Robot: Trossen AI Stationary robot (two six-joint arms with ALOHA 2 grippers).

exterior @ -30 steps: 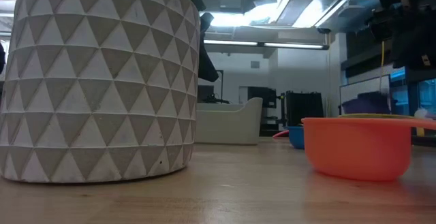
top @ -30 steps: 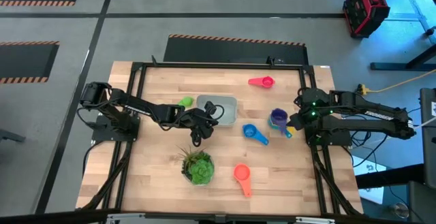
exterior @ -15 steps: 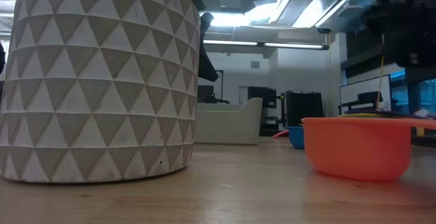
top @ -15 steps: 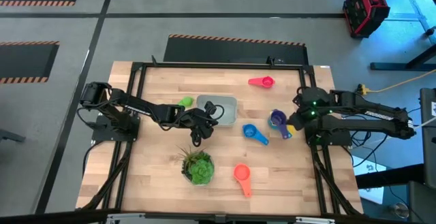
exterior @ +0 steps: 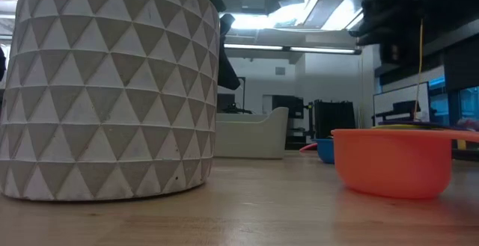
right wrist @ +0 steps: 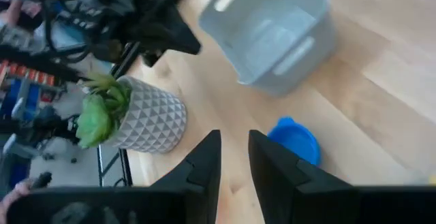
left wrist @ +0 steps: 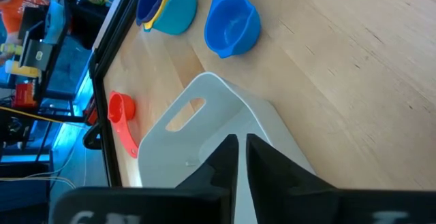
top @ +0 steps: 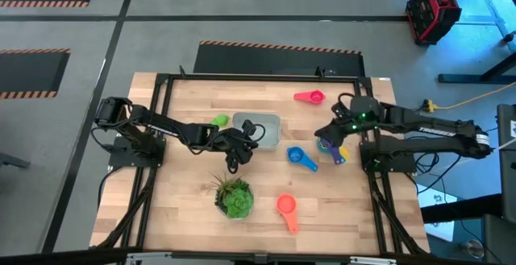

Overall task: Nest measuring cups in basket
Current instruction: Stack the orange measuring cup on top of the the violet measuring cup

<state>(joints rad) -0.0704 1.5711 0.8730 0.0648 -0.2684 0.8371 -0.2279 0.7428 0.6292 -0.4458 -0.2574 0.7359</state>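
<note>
The pale grey-blue basket (top: pixel 262 130) stands on its base mid-table, also seen in the right wrist view (right wrist: pixel 272 33). My left gripper (top: pixel 245 131) is shut and empty in the air near it. My right gripper (top: pixel 325 131) hovers open and empty, just above and left of a stack of nested cups (top: pixel 330 146) with purple and yellow inside (left wrist: pixel 165 3). Loose on the wood lie the blue cup (top: pixel 301 158), the pink cup (top: pixel 310 97), the orange-red cup (top: pixel 286 209) and the green cup (top: pixel 218 122), which sits beside the basket's left end. My left gripper comes level from the table's left and is shut on nothing. Pale plastic shows in the narrow slit between the two fingers (left wrist: pixel 221 166). The fingers are clear of the basket's wall. The basket rests flat on the table.
A leafy plant in a white patterned pot (top: pixel 235 197) stands near the table's near edge and fills the low view's left (exterior: pixel 108 89). A black frame (top: pixel 161 88) runs around the tabletop. Bare wood lies between the basket and the blue cup.
My right gripper has swung from the table's right edge toward the left, ending over the left side of the nested stack, nearer the blue cup and the basket. The left arm and basket have kept still.
</note>
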